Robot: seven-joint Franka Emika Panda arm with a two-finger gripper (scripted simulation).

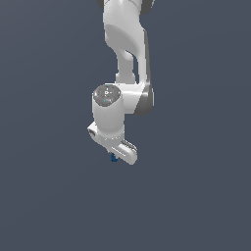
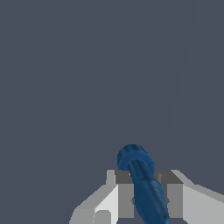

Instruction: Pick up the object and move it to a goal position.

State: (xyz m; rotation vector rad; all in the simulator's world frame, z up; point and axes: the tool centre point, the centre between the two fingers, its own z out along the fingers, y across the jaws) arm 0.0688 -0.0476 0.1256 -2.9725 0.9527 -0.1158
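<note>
The object is a small dark blue lumpy item with a rounded knob at one end. In the wrist view it sits between my two grey fingers, which press on its sides. In the exterior view only a blue speck of the object shows under the white gripper, which hangs from the white arm in the middle of the picture. The gripper is shut on the object. Whether it rests on the grey floor or hangs above it cannot be told.
A plain dark grey surface fills both views. The white arm reaches down from the top of the exterior view. No other object or goal marker shows.
</note>
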